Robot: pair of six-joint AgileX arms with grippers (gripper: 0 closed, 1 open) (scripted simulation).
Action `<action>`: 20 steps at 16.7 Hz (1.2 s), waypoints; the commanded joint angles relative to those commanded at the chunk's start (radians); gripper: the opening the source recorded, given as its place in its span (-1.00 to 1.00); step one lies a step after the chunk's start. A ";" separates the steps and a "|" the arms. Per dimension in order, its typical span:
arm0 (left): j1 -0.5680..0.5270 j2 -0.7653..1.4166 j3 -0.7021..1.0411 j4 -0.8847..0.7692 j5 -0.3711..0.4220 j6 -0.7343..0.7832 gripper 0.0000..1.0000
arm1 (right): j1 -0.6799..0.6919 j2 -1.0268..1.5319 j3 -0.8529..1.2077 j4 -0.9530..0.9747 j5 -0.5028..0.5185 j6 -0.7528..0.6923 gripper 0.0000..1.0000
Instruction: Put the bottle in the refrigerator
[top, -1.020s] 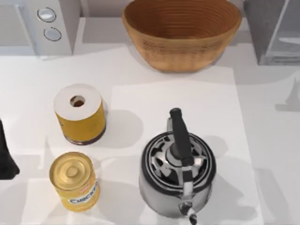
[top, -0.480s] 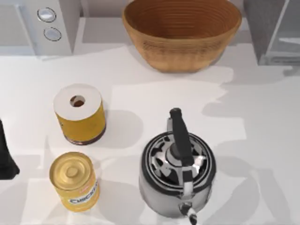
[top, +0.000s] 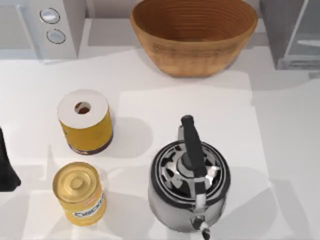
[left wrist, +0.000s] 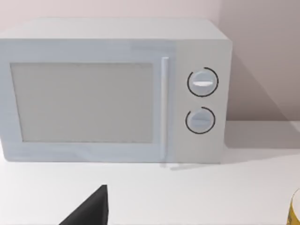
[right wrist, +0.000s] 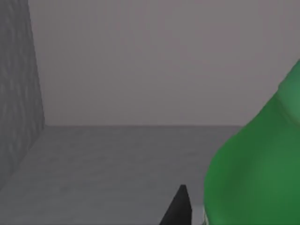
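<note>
Inside the grey refrigerator (right wrist: pixel 93 159), the green bottle (right wrist: pixel 255 173) sits beside the right gripper (right wrist: pixel 178 208), grip unclear.

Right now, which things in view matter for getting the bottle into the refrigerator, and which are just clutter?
Part of the job:
- green bottle, close to the right wrist camera
- refrigerator, far right corner

Just lying about:
- kettle
- wicker basket
- paper roll
- yellow can
- microwave

Left arm sits parked at the left edge.

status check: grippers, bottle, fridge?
Left gripper parked at table's left edge, facing the microwave. Green bottle close at right gripper's fingertip, grey interior behind; grip not visible. Refrigerator at back right; nothing seen in the way.
</note>
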 joint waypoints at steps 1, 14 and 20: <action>0.000 0.000 0.000 0.000 0.000 0.000 1.00 | 0.000 0.000 0.000 0.000 0.000 0.000 -0.98; 0.000 0.000 0.000 0.000 0.000 0.000 1.00 | 0.036 0.207 0.417 -0.185 0.047 0.002 -0.98; 0.000 0.000 0.000 0.000 0.000 0.000 1.00 | 0.055 0.266 0.502 -0.245 0.053 -0.001 -0.98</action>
